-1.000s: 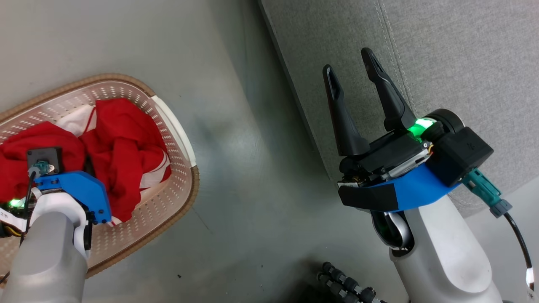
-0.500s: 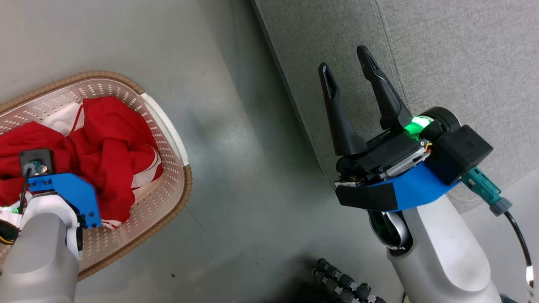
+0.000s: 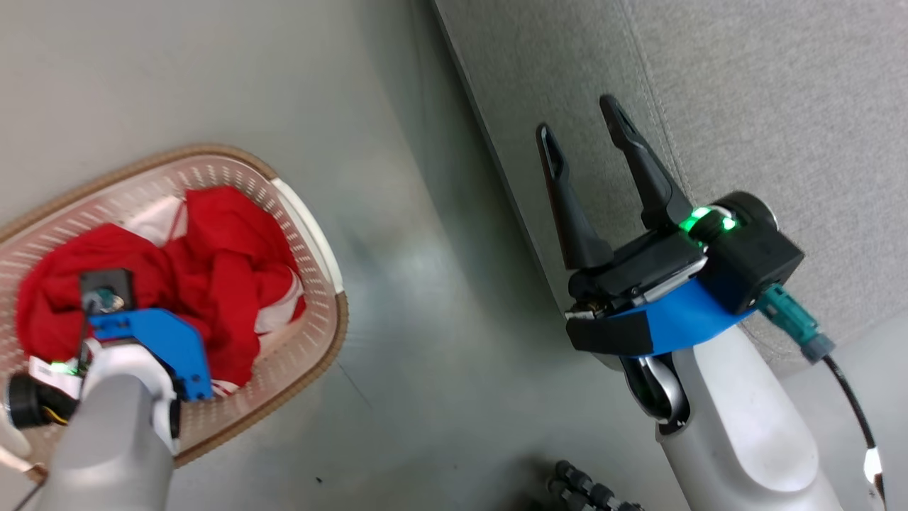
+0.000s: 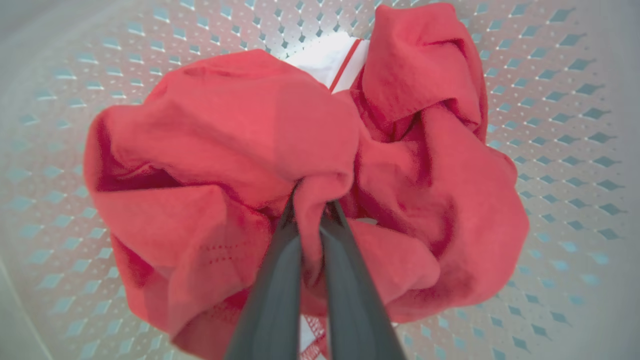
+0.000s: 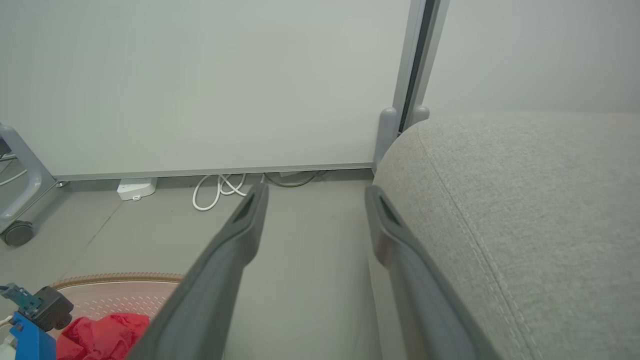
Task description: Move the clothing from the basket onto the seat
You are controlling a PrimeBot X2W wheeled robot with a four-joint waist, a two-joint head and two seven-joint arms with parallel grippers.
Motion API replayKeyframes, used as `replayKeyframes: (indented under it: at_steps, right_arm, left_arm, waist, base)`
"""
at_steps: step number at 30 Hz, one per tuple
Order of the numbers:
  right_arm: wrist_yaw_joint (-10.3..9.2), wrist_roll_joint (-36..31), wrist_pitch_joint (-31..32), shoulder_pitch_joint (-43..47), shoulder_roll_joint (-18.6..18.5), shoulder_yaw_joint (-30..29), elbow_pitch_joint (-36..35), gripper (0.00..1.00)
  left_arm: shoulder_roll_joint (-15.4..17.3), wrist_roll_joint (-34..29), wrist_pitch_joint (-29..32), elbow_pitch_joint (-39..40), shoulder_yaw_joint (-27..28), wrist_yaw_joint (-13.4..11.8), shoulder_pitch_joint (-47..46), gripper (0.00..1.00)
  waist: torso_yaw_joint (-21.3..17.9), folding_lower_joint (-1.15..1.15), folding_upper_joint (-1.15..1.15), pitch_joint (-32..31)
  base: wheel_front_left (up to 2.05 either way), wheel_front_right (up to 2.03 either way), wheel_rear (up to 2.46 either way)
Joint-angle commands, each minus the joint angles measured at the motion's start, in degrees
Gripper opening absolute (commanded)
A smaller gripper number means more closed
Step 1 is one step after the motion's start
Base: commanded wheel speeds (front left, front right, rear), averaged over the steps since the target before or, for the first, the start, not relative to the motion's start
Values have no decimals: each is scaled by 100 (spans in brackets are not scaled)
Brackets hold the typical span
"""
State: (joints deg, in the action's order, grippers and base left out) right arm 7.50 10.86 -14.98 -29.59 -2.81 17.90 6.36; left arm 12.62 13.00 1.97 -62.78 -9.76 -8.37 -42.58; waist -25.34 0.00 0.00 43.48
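While the head view hides them, the left wrist view shows left gripper (image 4: 311,210) fingers clamped on the clothing (image 4: 225,130). The right gripper (image 3: 577,119) fingers gape, empty, beside the seat (image 3: 780,106).

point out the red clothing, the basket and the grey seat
soft red fabric clothing (image 4: 240,125): left wrist view, bunched fold
cream perforated plastic basket (image 3: 284,348): head view, perforated wall
grey woven-fabric seat (image 5: 540,210): right wrist view, top surface

Floor: you have a smooth grey floor (image 3: 425,319).
Left side: a cream perforated plastic basket with a brown woven rim (image 3: 213,150) sits on it.
Far edge: a coiled white cable (image 5: 223,186) and a small white plastic box (image 5: 136,189).
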Motion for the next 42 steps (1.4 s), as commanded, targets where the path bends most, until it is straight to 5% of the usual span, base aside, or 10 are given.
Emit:
replayKeyframes:
  at_steps: [1,12,25,42]
  right_arm:
    - [-2,-115,-27,99,-13,-38,68,100]
    - [-2,-982,10,828,-17,-303,928,100]
    - [-2,-1147,551,1732,-15,-346,894,100]
    - [-2,-1039,894,2078,-15,-130,487,100]
  left_arm:
    - [-39,10,-55,-59,-33,38,98,0]
    - [-767,89,-397,-646,-375,575,523,0]
    - [-968,634,-495,-166,-1229,1348,568,0]
    - [-966,2433,-429,2211,-3089,963,-105,0]
  waist:
    - [235,0,0,-412]
    - [1056,0,0,-2582]
    - [1720,0,0,-4102]
    - [1906,0,0,-4481]
  base:
    - [0,0,0]
    - [0,0,0]
    - [0,0,0]
    - [0,0,0]
